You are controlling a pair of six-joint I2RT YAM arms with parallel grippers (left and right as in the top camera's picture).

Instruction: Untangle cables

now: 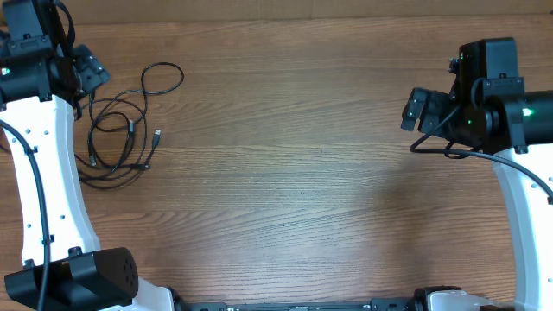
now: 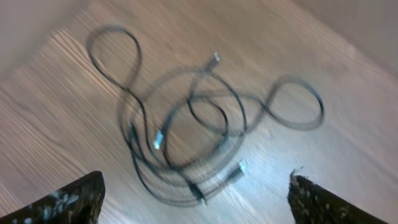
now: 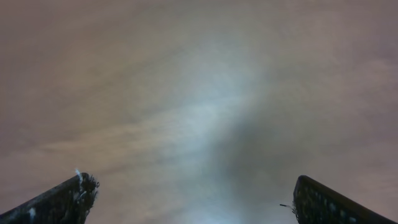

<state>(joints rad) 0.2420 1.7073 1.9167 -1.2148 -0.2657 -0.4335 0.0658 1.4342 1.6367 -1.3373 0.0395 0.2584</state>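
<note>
Black cables (image 1: 130,128) form one tangle with four plug ends (image 2: 214,59).

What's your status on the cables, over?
Left tool open, empty, beside the cables. Right tool open, empty, far off. Cables lie in overlapping loops. Nothing blocking.

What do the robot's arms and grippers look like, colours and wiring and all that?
Both arms have white links, the left arm and right arm, with black joint housings. Thick black wires run along them, and green lights glow on the right arm. The left gripper and right gripper are black; their fingers look dark and scuffed with pale specks.
</note>
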